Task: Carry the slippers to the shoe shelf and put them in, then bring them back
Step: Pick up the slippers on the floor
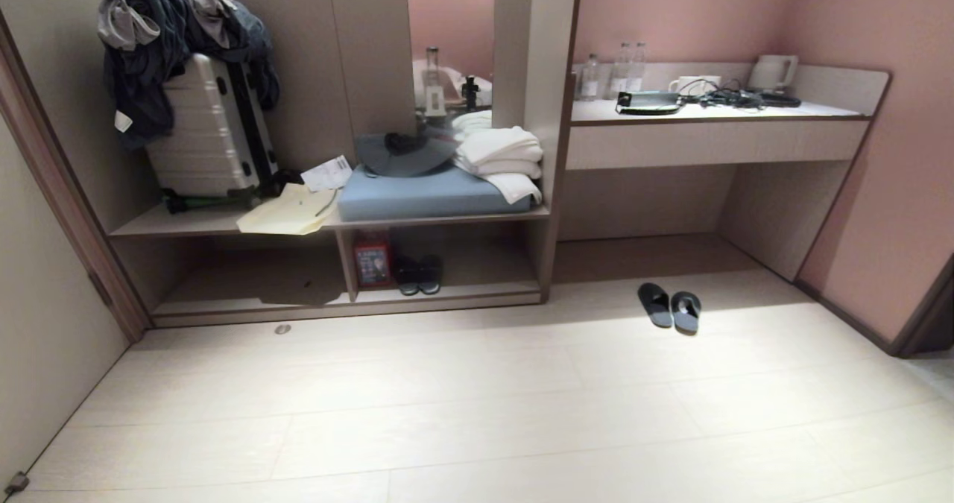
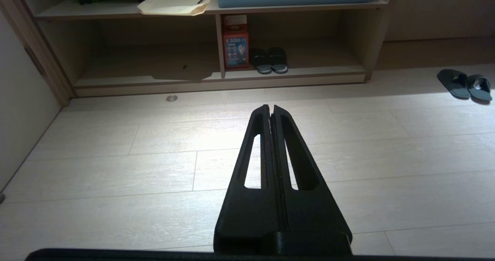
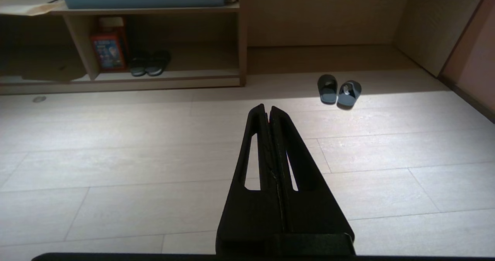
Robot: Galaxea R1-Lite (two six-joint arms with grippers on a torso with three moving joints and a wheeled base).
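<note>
Flat dark grey-black slide slippers [image 3: 339,89]: on pale floor, well ahead of right gripper [image 3: 267,107], fingers pressed together, empty. Left gripper [image 2: 270,107]: likewise closed, empty; pale beige wooden shoe shelf [image 2: 220,73] ahead.

A: Where does the light fall?
B: A bright pool on the pale floor [image 1: 477,413], glaring slightly; the shoe shelf [image 1: 440,294] sits in dim shadow.
A: Sharpness?
B: Soft overall, straight lines bowing near the edges.

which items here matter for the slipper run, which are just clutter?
Job:
- slippers, on the floor
- shoe shelf
- left gripper, right gripper, both shut, empty

Clutter:
- other pair in the shelf
- suitcase
- towels
- kettle
</note>
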